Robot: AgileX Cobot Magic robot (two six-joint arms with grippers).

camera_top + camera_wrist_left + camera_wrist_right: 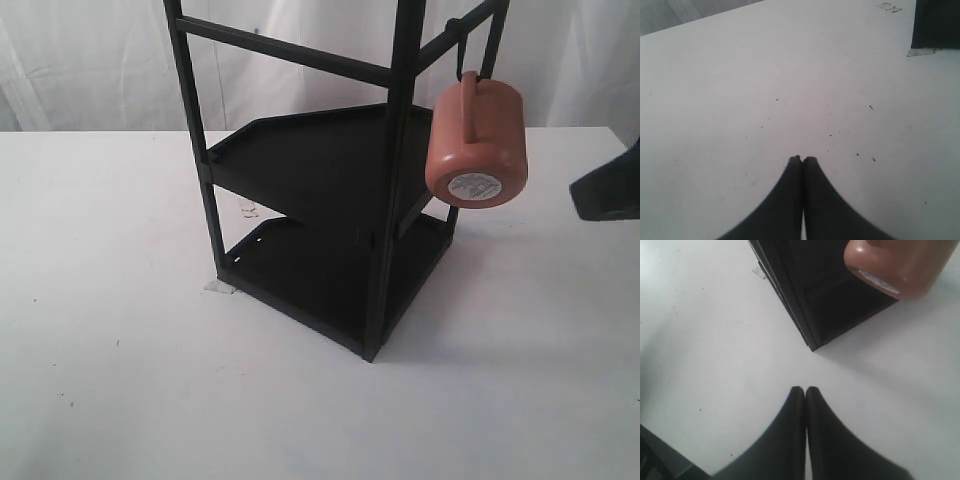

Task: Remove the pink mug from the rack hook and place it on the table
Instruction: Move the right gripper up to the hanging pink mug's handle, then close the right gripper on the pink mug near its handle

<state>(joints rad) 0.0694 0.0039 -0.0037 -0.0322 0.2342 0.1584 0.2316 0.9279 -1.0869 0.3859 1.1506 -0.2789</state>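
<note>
The table [100, 380] is lying broad and white under everything, and the black rack [330, 170] is standing on it near the middle of the exterior view. The pink mug [475, 140] is hanging off the rack's upper right side, clear of the tabletop, with its handle looped over the rack hook [459, 55]. Its long axis is tilting, so the stickered base is facing down and outward while the mouth is turning up toward the frame. I am judging my right arm to be the nearer one. It is showing as a dark shape at the right edge of the exterior view, about level with the mug's lower half and apart from it, so the mug is lying to its left and slightly higher. I am keeping my right gripper [805, 389] pressed together and empty above bare table, with the mug's base [895, 265] showing beyond the rack's corner. My left gripper [802, 159] is likewise pressed together, empty, over open tabletop well away from the mug.
</note>
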